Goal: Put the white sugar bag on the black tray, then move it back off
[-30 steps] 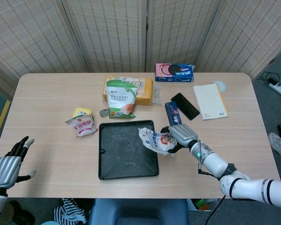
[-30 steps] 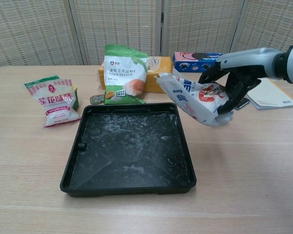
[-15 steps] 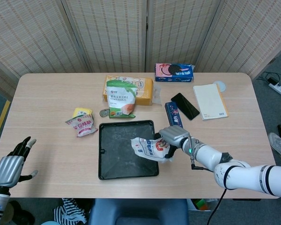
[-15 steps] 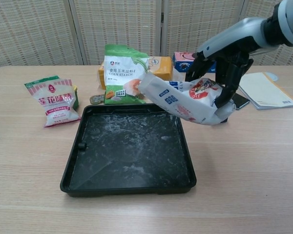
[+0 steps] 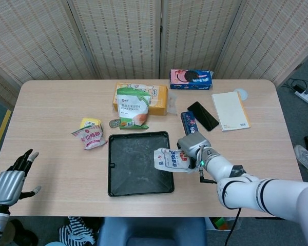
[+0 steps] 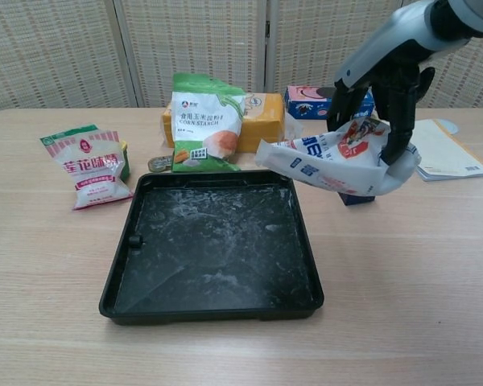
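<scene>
My right hand [image 5: 191, 145] grips the white sugar bag [image 5: 170, 160], a crumpled white pouch with blue and red print. The bag [image 6: 338, 158] hangs in the air over the right edge of the black tray [image 5: 134, 171], its loose end drooping toward the tray's far right corner. In the chest view the right hand [image 6: 400, 112] comes down from above and clasps the bag's right end. The tray [image 6: 217, 249] lies flat with whitish dust on its floor and nothing in it. My left hand [image 5: 11, 179] hovers off the table's front left corner with its fingers spread, holding nothing.
Behind the tray stand a green corn starch bag [image 5: 132, 106] and a yellow box [image 5: 157, 98]. A small pink-and-white bag [image 5: 90, 137] lies to the tray's left. A blue box [image 5: 189, 123], phone [image 5: 203, 116], notebook [image 5: 230, 110] and cookie box [image 5: 191, 78] sit at the right.
The right hand swung the bag left over the tray, then lifted it and drew it slightly back toward the tray's right edge. The left hand stayed put.
</scene>
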`<state>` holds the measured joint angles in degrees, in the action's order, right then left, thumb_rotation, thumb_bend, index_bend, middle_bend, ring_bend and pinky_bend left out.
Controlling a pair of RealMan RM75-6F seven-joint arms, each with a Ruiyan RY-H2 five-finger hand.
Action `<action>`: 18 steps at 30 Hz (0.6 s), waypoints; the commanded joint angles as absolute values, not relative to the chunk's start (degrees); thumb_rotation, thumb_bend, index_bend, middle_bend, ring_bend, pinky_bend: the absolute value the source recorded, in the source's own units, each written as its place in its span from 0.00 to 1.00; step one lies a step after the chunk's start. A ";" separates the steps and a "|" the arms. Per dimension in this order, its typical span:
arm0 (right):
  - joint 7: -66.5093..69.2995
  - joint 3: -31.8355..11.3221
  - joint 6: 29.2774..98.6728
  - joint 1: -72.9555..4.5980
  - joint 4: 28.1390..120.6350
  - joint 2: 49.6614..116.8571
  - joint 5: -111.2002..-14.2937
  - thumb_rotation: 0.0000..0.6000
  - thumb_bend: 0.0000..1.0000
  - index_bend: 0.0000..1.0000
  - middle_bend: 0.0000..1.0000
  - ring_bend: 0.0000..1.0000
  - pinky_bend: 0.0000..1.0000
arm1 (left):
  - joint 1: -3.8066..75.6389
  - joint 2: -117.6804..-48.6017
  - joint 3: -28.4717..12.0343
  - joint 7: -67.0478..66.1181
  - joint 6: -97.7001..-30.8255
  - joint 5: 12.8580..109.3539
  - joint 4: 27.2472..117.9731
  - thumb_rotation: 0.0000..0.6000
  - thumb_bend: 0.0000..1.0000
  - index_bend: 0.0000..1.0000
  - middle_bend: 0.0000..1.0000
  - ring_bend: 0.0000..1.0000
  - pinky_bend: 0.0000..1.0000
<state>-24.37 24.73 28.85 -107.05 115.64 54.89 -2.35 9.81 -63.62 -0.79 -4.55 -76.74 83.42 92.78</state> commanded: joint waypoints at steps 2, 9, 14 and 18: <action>-27.81 28.82 32.70 -113.05 117.48 59.01 4.87 1.00 0.46 0.70 0.71 0.88 1.00 | 9.92 -63.70 -0.71 -4.72 -76.54 83.45 92.77 1.00 0.22 0.04 0.01 0.12 0.39; -28.00 30.10 29.44 -115.76 113.68 62.87 9.33 1.00 0.47 0.71 0.72 0.88 1.00 | 9.76 -63.48 -0.86 -4.18 -76.96 83.37 92.77 1.00 0.22 0.04 0.01 0.12 0.39; -26.43 30.89 27.05 -116.60 112.22 63.13 9.98 1.00 0.47 0.71 0.72 0.88 1.00 | 9.78 -63.34 -0.85 -3.73 -76.87 83.38 92.66 1.00 0.22 0.04 0.01 0.12 0.39; -23.79 30.06 25.12 -116.01 111.58 61.76 8.46 1.00 0.47 0.71 0.72 0.88 1.00 | 9.87 -63.38 -0.84 -3.78 -76.73 83.41 92.67 1.00 0.22 0.04 0.01 0.12 0.39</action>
<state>-24.89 30.55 26.03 -116.39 111.92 62.51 9.29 9.87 -63.38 -0.84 -3.79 -76.74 83.41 92.67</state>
